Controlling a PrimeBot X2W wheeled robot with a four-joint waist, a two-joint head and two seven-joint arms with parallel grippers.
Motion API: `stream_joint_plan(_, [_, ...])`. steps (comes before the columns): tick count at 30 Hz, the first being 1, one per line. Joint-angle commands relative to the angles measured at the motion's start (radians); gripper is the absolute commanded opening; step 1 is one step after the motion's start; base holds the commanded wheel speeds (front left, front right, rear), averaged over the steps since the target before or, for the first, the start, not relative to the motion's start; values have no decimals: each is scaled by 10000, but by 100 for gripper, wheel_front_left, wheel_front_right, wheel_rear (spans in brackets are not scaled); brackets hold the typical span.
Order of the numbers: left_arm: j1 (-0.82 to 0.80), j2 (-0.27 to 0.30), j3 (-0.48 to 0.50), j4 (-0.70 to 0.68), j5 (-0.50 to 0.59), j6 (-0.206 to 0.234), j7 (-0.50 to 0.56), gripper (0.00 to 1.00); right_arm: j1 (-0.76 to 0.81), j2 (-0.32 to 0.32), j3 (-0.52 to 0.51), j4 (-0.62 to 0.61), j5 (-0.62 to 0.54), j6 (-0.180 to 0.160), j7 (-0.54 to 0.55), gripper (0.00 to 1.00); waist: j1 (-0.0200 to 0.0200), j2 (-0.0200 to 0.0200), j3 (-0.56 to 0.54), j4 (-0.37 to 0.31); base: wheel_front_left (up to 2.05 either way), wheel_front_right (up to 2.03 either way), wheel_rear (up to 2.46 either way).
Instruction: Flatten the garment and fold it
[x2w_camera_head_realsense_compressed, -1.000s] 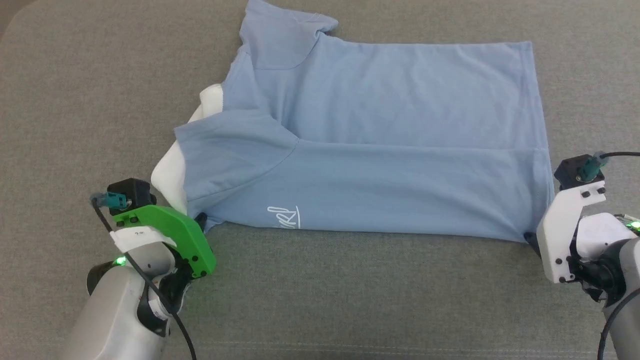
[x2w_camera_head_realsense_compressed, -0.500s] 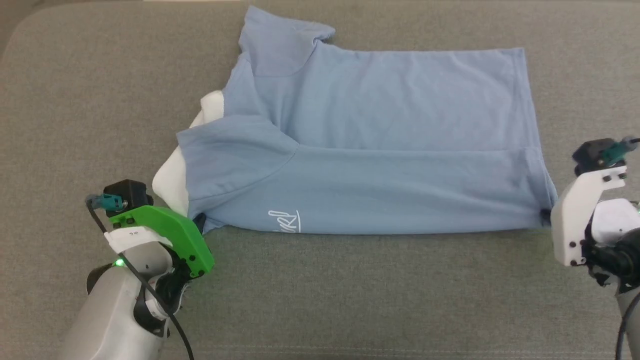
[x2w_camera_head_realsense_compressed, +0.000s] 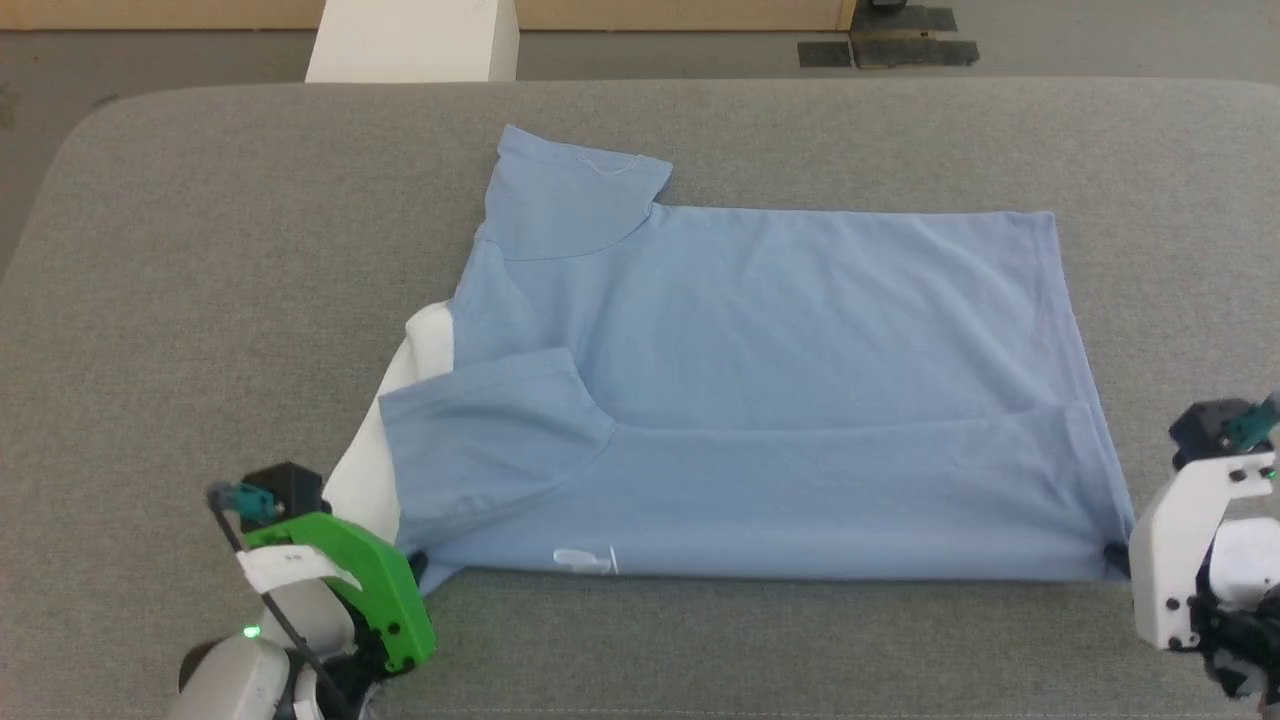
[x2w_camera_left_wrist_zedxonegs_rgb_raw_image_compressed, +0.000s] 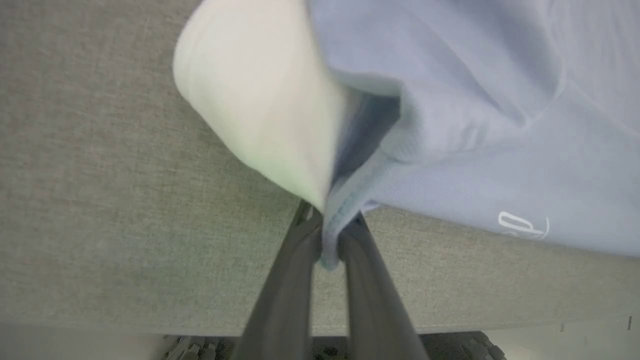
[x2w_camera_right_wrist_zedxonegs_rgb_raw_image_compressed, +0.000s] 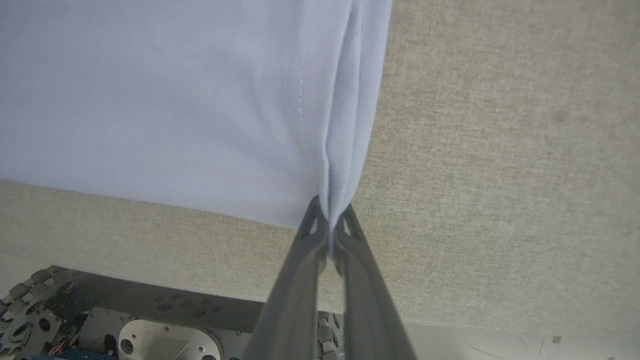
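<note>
Light blue soft-knit fabric, a short-sleeved polo shirt (x2w_camera_head_realsense_compressed: 780, 400) with a white collar (x2w_camera_head_realsense_compressed: 370, 470), lies spread on the grey cloth-covered table (x2w_camera_head_realsense_compressed: 200, 300). Its near long side is turned over onto the body, so the white cursive logo (x2w_camera_head_realsense_compressed: 585, 561) sits right on the crease. The green-shelled left claw (x2w_camera_left_wrist_zedxonegs_rgb_raw_image_compressed: 330, 235) is clenched on the shoulder end of that crease. Cloth is bunched between its dark fingers (x2w_camera_left_wrist_zedxonegs_rgb_raw_image_compressed: 295, 280), and the collar rises just ahead and to one side of them. The white-shelled right claw (x2w_camera_right_wrist_zedxonegs_rgb_raw_image_compressed: 330, 227) is pinched shut on the hem corner, with pleats running straight ahead from its tips. The shirt stretches between the two claws and away beyond them. Holding both ends of the crease seems meant to keep it taut and straight, so the folded strip lies flat without wrinkles.
</note>
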Motion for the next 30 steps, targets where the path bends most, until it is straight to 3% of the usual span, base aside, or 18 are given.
stream_joint_plan(1, [128, 27, -28, 184, -22, 84, 87, 0, 136, 62, -53, 122, -99, -19, -69, 0, 0, 0, 127, 11, 0, 0, 0])
stream_joint_plan(5, [-32, -237, -130, 705, -140, -51, 19, 0, 242, 357, -116, 742, -279, -19, -268, 0, 0, 0, 231, 25, 0, 0, 0])
stream_joint_plan(6, [-95, -284, -138, 833, -172, -112, -13, 20, 222, 427, -145, 949, -323, -19, -369, 0, 0, 0, 236, 23, 0, 0, 0])
stream_joint_plan(7, [-158, -279, -172, 973, -166, -176, -11, 76, 204, 460, -116, 1113, -391, -19, -453, 0, 0, 0, 229, 19, 0, 0, 0])
stream_joint_plan(8, [-205, -271, -177, 1067, -167, -217, -23, 100, 174, 517, -128, 1216, -383, -19, -553, 0, 0, 0, 215, 13, 0, 0, 0])
stream_joint_plan(9, [-252, -255, -159, 1157, -191, -253, -21, 100, 131, 577, -143, 1344, -362, -19, -676, 100, 0, 0, 185, 1, 0, 0, 0])
stream_joint_plan(14, [-255, 135, -50, 980, -363, -257, 492, 100, -116, 478, -61, 1404, -258, -19, -1040, 100, 0, 0, -76, -72, 0, 0, 0])
stream_joint_plan(22, [-242, 1041, 525, -1050, -561, 102, 1239, 100, -307, 133, -871, 71, 461, -19, -1475, 100, 0, 0, -530, -40, 0, 0, 0])
stream_joint_plan(26, [-612, 1057, 1055, -1853, -292, 50, 231, 100, -558, 118, -1440, -690, 579, -19, -2124, 100, 0, 0, -557, -60, 0, 0, 0])
stream_joint_plan(30, [-1137, 606, 1340, -1805, 176, -638, -1900, 100, -948, 142, -1840, -1148, 330, -19, -3592, 100, 0, 0, -386, -89, 0, 0, 0])
